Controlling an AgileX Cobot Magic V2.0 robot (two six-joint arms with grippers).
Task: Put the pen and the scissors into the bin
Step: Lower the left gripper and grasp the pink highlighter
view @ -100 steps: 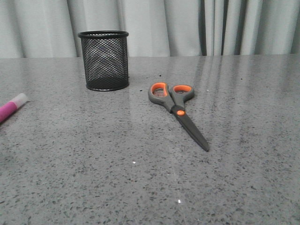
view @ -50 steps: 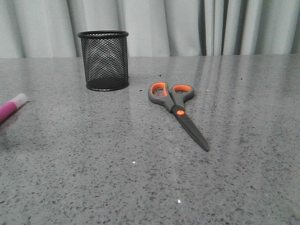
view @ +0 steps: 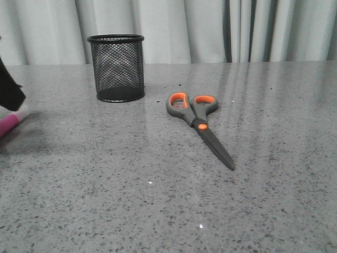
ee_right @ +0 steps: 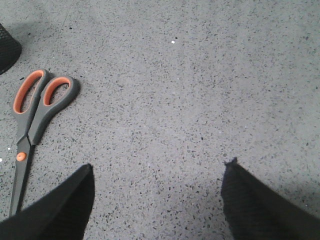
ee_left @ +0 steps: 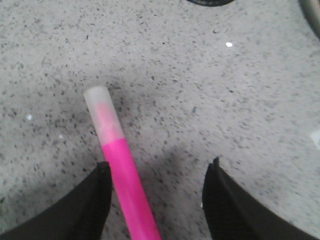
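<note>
Front view now shows the left pincer point(view: 9, 92) newly arrived at the surface's point(view: 158, 200) left edge, spread wide over the pen point(ee_left: 125, 180), so pickup looks imminent; scissors point(view: 199, 125) and bin point(view: 117, 67) untouched.

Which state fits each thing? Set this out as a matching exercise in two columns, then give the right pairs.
Things:
1. pen
2. scissors
3. bin
4. left gripper

States:
A. standing upright
B. lying flat, blades closed
C. open, fingers either side of the pen
D. lying on the table, pink with a whitish cap

Pairs: 1-D, 2-B, 3-A, 4-C
</note>
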